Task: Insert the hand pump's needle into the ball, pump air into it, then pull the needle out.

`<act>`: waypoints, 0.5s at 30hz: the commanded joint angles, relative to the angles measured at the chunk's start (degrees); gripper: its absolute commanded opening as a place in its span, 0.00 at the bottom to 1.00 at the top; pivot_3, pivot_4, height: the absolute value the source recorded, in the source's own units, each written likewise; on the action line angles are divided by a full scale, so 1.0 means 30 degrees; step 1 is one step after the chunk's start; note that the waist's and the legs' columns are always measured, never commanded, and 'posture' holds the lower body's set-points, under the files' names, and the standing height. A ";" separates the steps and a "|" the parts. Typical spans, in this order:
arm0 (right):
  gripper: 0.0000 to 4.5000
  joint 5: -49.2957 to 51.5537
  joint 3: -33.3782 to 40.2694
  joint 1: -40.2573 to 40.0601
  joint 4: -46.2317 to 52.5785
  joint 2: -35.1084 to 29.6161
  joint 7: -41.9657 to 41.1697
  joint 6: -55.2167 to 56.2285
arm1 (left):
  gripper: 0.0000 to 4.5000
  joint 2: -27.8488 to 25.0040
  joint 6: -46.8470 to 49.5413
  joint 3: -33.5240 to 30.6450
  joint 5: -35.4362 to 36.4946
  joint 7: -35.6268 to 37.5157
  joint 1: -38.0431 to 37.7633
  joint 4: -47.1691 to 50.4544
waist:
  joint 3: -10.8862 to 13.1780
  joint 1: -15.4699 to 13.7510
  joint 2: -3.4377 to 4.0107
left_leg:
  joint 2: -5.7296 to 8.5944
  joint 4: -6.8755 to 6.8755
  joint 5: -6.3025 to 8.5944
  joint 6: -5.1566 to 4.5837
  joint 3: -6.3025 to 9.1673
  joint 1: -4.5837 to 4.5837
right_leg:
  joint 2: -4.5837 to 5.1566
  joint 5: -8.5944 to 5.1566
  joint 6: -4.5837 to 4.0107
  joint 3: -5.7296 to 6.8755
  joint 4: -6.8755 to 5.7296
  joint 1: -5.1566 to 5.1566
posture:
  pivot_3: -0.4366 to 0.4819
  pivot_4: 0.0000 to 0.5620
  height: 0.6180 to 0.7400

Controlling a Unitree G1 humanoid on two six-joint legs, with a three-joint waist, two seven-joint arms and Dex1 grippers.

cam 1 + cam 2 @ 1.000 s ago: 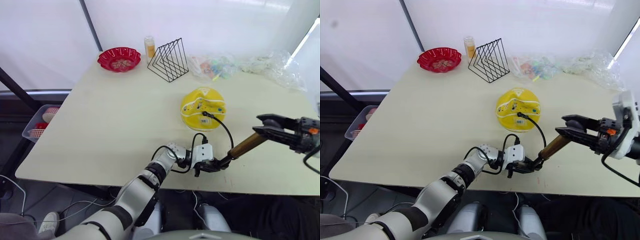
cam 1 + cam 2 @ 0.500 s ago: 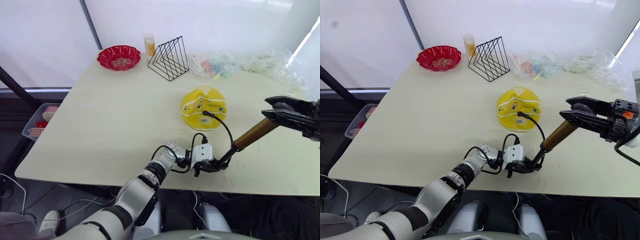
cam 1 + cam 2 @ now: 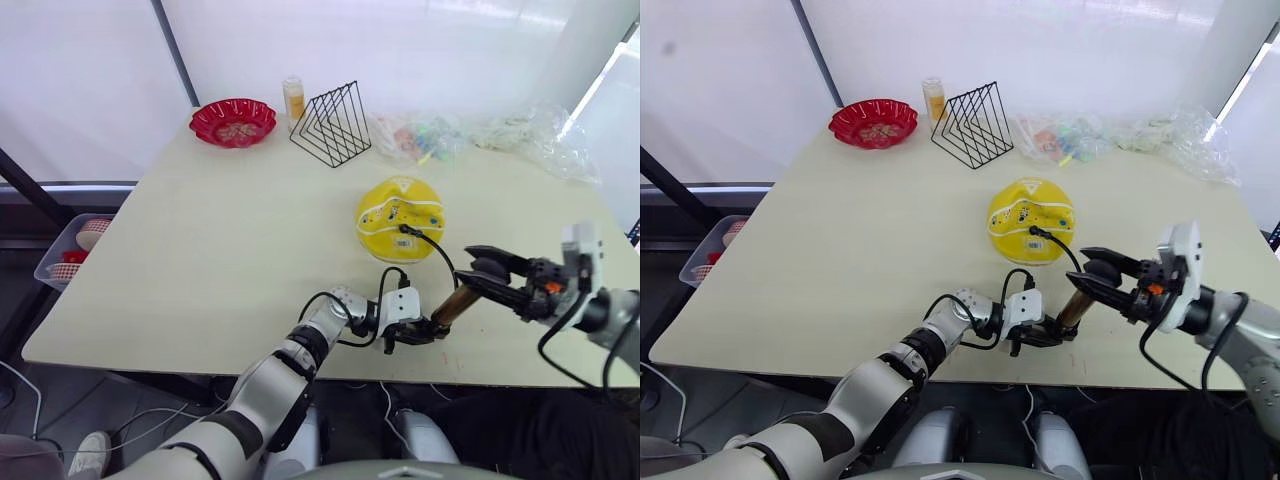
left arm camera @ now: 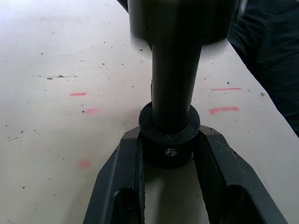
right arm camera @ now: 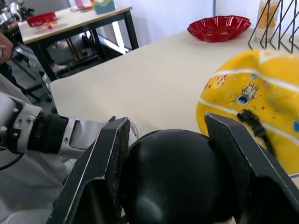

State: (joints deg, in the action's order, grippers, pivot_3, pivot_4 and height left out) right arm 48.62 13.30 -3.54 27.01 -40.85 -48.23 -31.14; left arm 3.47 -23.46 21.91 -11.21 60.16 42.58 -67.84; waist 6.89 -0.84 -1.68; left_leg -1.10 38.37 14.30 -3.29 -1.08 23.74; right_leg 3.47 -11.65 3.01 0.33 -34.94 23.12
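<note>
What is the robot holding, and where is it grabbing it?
The hand pump: the left gripper clamps its black bottom end on the table, and the right gripper grips its round black handle.

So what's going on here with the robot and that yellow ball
The robot is pumping up the yellow ball on the table. Its left gripper clamps the black base end of the hand pump near the table's front edge, while the right gripper grips the pump's black round handle. The thin black hose arcs from the pump to the ball, where its fitting sits against the ball's surface, so the needle looks inserted.
</note>
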 commanded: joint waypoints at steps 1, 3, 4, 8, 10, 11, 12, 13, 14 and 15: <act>0.46 -0.1731 -0.1466 -0.0595 -0.1130 0.0810 0.0070 0.0644 | 0.23 -0.0462 0.0870 0.0467 -0.0901 0.0232 -0.0631 -0.1146 | -0.0003 0.0001 0.0003 | 0.0000 0.0000 0.0000 0.0000 0.0001 0.0000 | 0.0000 0.0000 0.0000 0.0001 0.0000 0.0001 | 0.48 0.27 0.97; 0.46 -0.2032 -0.1544 -0.0499 -0.1478 0.1655 0.0312 0.1292 | 0.23 -0.0471 0.0860 0.0475 -0.0911 0.0250 -0.0627 -0.1146 | -0.0002 -0.0004 0.0005 | 0.0000 0.0001 0.0000 0.0001 0.0002 -0.0002 | 0.0004 0.0001 0.0000 0.0001 -0.0005 0.0003 | 0.48 0.27 0.97; 0.46 -0.2107 -0.1545 -0.0447 -0.1512 0.1923 0.0349 0.1459 | 0.23 -0.0469 0.0865 0.0474 -0.0912 0.0252 -0.0621 -0.1148 | -0.0007 -0.0002 0.0025 | -0.0001 0.0000 0.0000 0.0001 0.0008 -0.0001 | 0.0002 0.0000 -0.0001 0.0007 -0.0007 0.0004 | 0.48 0.27 0.97; 0.46 -0.0722 -0.0122 0.0378 -0.0486 0.2211 0.0695 0.1422 | 0.22 -0.0500 0.0865 0.0488 -0.0938 0.0333 -0.0643 -0.1172 | -0.0001 0.0002 0.0063 | -0.0001 -0.0001 0.0000 0.0001 0.0004 0.0001 | 0.0003 0.0000 -0.0001 0.0001 -0.0007 0.0005 | 0.48 0.27 0.97; 0.46 0.0110 0.0907 0.0712 -0.0099 0.1702 0.0589 0.1210 | 0.22 -0.0501 0.0872 0.0490 -0.0942 0.0351 -0.0630 -0.1183 | 0.0027 -0.0004 0.0107 | 0.0000 -0.0001 0.0000 0.0001 0.0001 0.0014 | 0.0009 0.0001 0.0000 0.0001 -0.0006 0.0010 | 0.48 0.27 0.97; 0.46 0.0606 0.1472 0.0896 0.0097 0.1418 0.0484 0.1086 | 0.22 -0.0495 0.0881 0.0489 -0.0940 0.0354 -0.0616 -0.1189 | 0.0049 -0.0009 0.0141 | 0.0002 -0.0001 0.0000 0.0001 -0.0003 0.0020 | 0.0010 0.0001 0.0000 -0.0001 -0.0006 0.0008 | 0.48 0.27 0.97; 0.46 0.1142 0.2011 0.1076 0.0273 0.1112 0.0404 0.0911 | 0.22 -0.0490 0.0887 0.0492 -0.0940 0.0371 -0.0605 -0.1191 | 0.0062 -0.0013 0.0162 | 0.0007 -0.0001 0.0000 0.0000 -0.0007 0.0032 | 0.0013 0.0001 -0.0001 -0.0003 -0.0006 0.0012 | 0.48 0.27 0.97; 0.46 0.1737 0.2569 0.1361 0.0479 0.0711 0.0422 0.0682 | 0.22 -0.0485 0.0884 0.0495 -0.0943 0.0390 -0.0596 -0.1192 | 0.0076 -0.0011 0.0177 | 0.0013 -0.0001 0.0000 0.0000 -0.0012 0.0033 | 0.0017 0.0002 0.0000 -0.0006 -0.0006 0.0016 | 0.48 0.27 0.97; 0.46 0.2383 0.3256 0.1716 0.0640 0.0164 0.0372 0.0441 | 0.22 -0.0474 0.0887 0.0494 -0.0944 0.0418 -0.0589 -0.1191 | 0.0091 -0.0009 0.0194 | 0.0015 -0.0001 0.0000 -0.0001 -0.0013 0.0036 | 0.0014 0.0002 0.0000 -0.0007 -0.0004 0.0018 | 0.48 0.27 0.97; 0.46 0.2838 0.3722 0.1954 0.0738 -0.0230 0.0356 0.0263 | 0.22 -0.0466 0.0888 0.0489 -0.0946 0.0438 -0.0585 -0.1192 | 0.0133 -0.0012 0.0245 | 0.0015 -0.0002 -0.0001 -0.0001 -0.0014 0.0037 | 0.0015 0.0002 0.0000 -0.0007 -0.0005 0.0019 | 0.48 0.27 0.97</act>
State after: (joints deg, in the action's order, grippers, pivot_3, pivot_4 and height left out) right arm 52.74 16.88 -0.81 24.92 -39.93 -47.17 -31.91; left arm 3.70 -23.46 21.50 -11.00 61.03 43.20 -67.61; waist 7.29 -0.87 -0.94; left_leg -1.04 38.37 14.29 -3.30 -1.13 23.87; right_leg 3.54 -11.64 3.01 0.30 -34.95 23.19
